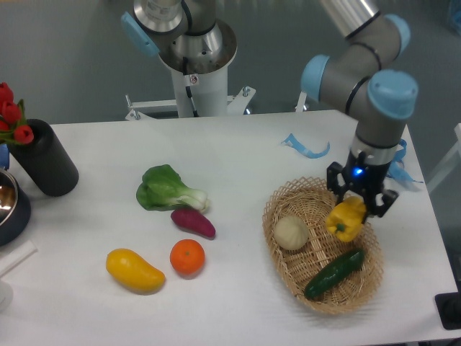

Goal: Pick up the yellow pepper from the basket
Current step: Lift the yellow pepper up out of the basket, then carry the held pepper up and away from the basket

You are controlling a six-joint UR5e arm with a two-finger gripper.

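The yellow pepper is glossy, lobed and bright yellow. It hangs in my gripper, which is shut on its top and holds it just above the right part of the basket. The basket is an oval tan wicker one on the right side of the table. A pale round vegetable and a dark green cucumber lie inside it.
A yellow-orange mango, an orange, a purple sweet potato and a green bok choy lie mid-table. A black vase with red tulips and a metal bowl stand at the left. Blue tape lies behind the basket.
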